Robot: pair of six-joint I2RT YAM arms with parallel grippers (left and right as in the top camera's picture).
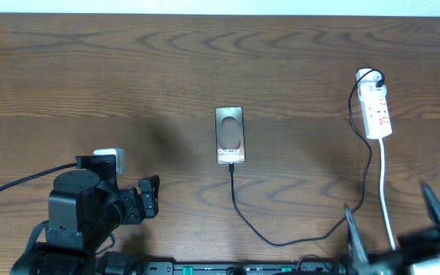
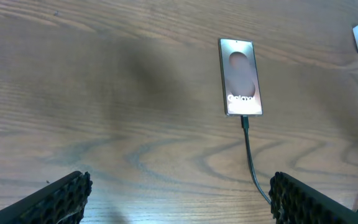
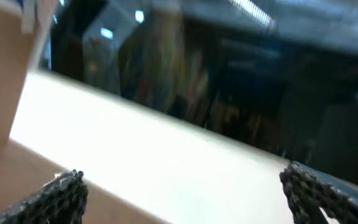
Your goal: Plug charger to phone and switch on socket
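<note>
**Operator:** Where do the task items stand?
**Manual:** The phone [image 1: 230, 135] lies face up at the middle of the wooden table [image 1: 90, 76]. The charger cable [image 1: 281, 242] leaves its near edge, loops right and rises to the plug [image 1: 373, 77] at the far end of the power strip [image 1: 377, 114]. You cannot read the switch position from these views.

**Operator:** And the fingers?
**Manual:** Both are released and empty. The left gripper [image 1: 150, 200] sits low left. The right gripper [image 1: 396, 225] sits low right, over the strip's white cord [image 1: 383, 191].

**Operator:** What can go wrong?
**Manual:** A careless right-arm move may snag that cord or the cable, dragging the strip or pulling the connector out.

**Operator:** Which view do you trust?
**Manual:** The left wrist view shows the connector [image 2: 244, 120] meeting the phone, which the overhead view shows too coarsely. The right wrist view is blurred and aimed off the table, so do not steer by it.
</note>
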